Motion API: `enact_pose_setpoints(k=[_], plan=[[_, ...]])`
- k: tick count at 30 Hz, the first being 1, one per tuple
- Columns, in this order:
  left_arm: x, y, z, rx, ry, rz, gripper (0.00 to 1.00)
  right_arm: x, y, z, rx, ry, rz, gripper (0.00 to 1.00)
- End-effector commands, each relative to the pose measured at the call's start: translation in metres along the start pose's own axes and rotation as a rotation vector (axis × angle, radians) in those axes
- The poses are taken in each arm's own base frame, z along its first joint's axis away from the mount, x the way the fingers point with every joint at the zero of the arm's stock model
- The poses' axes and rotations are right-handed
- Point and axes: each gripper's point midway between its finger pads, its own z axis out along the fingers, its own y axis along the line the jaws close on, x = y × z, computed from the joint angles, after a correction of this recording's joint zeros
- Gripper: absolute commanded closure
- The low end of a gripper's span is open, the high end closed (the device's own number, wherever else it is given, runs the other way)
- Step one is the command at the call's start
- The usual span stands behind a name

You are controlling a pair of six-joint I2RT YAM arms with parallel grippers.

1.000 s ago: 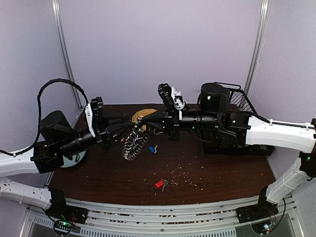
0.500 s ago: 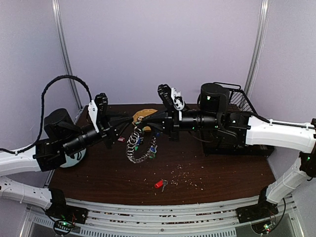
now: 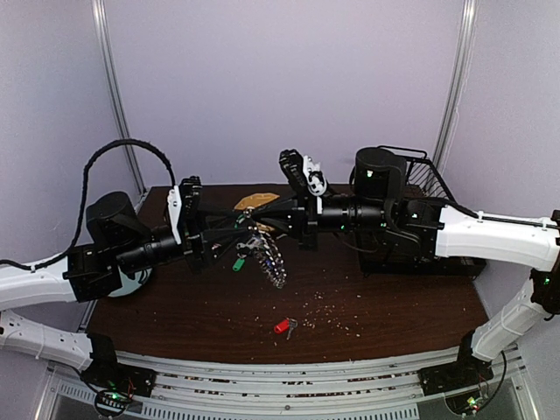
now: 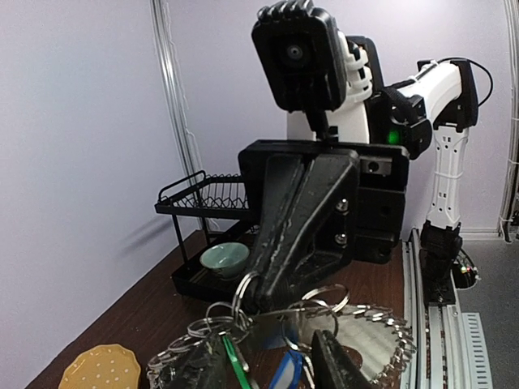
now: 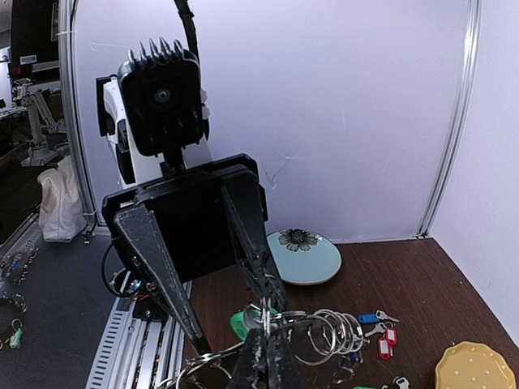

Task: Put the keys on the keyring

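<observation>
The keyring (image 3: 273, 260), a silver wire ring strung with small wire loops, hangs in the air between my two grippers. My right gripper (image 3: 255, 228) is shut on a wire loop of it; in the right wrist view its fingertips (image 5: 266, 350) pinch the loop (image 5: 332, 331). My left gripper (image 3: 227, 241) is open, its fingers (image 4: 336, 366) straddling the loops (image 4: 375, 328) from the other side. A green tag (image 3: 238, 261) and a blue tag (image 4: 285, 374) hang in the bunch. A red-tagged key (image 3: 282, 326) lies on the table in front. Blue and red tagged keys (image 5: 379, 331) lie farther back.
A yellow-orange round plate (image 3: 255, 201) lies at the back of the table. A light blue flowered plate (image 5: 304, 255) lies at the left edge. A black wire rack (image 3: 420, 223) with a green bowl (image 4: 225, 258) stands at the right. Crumbs are scattered over the table's middle.
My left gripper has moved right, up to the right gripper. The keyring has swung from hanging left to hanging right. The green tag now shows below the left gripper.
</observation>
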Motion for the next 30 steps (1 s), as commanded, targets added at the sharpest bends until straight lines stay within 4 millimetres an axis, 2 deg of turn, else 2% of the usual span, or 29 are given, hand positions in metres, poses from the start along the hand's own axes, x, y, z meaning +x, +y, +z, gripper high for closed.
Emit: enact_pose_setpoints(k=[1, 4, 12, 16, 18, 21, 25, 30], plan=[[0.003, 0.002, 0.007, -0.002, 0.011, 0.009, 0.67, -0.046, 0.003, -0.012, 0.007, -0.113, -0.061, 1.0], [0.008, 0.006, 0.012, -0.02, 0.044, 0.012, 0.82, -0.046, 0.004, -0.011, 0.006, -0.115, -0.063, 1.0], [0.013, 0.019, 0.0, -0.112, 0.048, 0.011, 0.85, -0.055, 0.007, -0.017, -0.001, -0.142, -0.064, 1.0], [0.02, 0.016, 0.002, -0.092, 0.067, 0.007, 0.97, -0.066, 0.012, -0.02, -0.029, -0.198, -0.05, 1.0], [0.024, 0.012, 0.005, -0.07, 0.073, 0.0, 1.0, -0.075, 0.013, -0.024, -0.032, -0.251, -0.034, 1.0], [0.023, 0.008, 0.008, -0.046, 0.06, -0.001, 1.0, -0.084, 0.013, -0.026, -0.038, -0.319, -0.001, 1.0], [0.018, 0.004, 0.014, -0.018, 0.018, 0.0, 1.0, -0.081, 0.01, -0.02, -0.014, -0.334, 0.016, 1.0], [0.022, -0.012, 0.027, 0.055, 0.0, -0.01, 1.0, -0.088, 0.001, -0.022, 0.033, -0.388, 0.03, 1.0]])
